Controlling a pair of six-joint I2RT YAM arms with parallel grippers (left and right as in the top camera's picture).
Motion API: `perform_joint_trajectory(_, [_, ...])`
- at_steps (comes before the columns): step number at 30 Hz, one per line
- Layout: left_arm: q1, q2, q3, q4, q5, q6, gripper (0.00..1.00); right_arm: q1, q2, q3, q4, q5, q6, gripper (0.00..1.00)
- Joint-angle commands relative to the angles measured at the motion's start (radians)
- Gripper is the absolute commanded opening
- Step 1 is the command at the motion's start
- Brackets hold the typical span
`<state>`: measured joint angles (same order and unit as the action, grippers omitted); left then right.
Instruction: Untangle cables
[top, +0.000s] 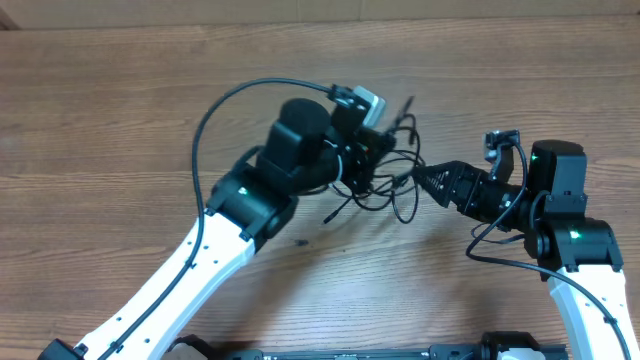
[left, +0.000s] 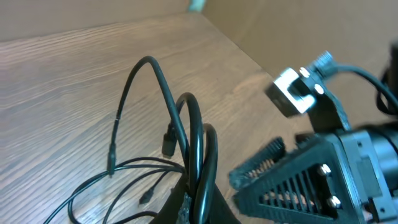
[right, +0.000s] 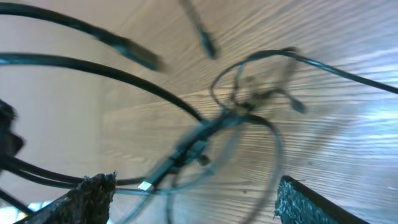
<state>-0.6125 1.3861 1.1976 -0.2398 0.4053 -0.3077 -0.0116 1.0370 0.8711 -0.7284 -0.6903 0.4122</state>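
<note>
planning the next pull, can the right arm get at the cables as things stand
Probably yes: the right gripper has its fingers open, aimed straight at the cables, nothing between them. The left gripper grips the tangle from the other side.

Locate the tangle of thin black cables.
The cable tangle sits right of centre overhead, held above the wooden table between the left hand and right hand.

cables (top: 378, 188) | thin blk | tangled loose loops | raised above table (top: 120, 100)

The right gripper (right: 194, 190) has its two dark fingers (right: 93, 196) spread wide below the blurred knot of thin black cables (right: 211, 124), looped over the wooden table (right: 354, 143).
</note>
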Motion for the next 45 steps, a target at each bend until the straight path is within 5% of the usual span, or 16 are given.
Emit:
perform_joint_trajectory(1, [0.064, -0.016, 0.017, 0.012, 0.013, -0.116, 0.04, -0.003, -0.009, 0.006, 0.000, 0.095, 0.034, 0.84])
perform_joint_trajectory(8, [0.147, -0.016, 0.017, 0.019, 0.023, -0.406, 0.04, -0.015, -0.009, 0.006, -0.001, 0.095, 0.033, 0.84])
perform_joint_trajectory(16, [0.154, -0.016, 0.017, 0.195, 0.172, -0.576, 0.04, -0.015, -0.009, 0.006, -0.016, 0.094, 0.033, 0.84])
perform_joint_trajectory(24, [0.154, -0.016, 0.017, 0.274, 0.333, -0.576, 0.04, -0.015, -0.009, 0.006, -0.014, 0.089, 0.033, 0.84])
perform_joint_trajectory(45, [0.094, -0.016, 0.017, 0.469, 0.369, -0.666, 0.04, -0.014, -0.008, 0.006, 0.001, -0.019, 0.032, 0.84])
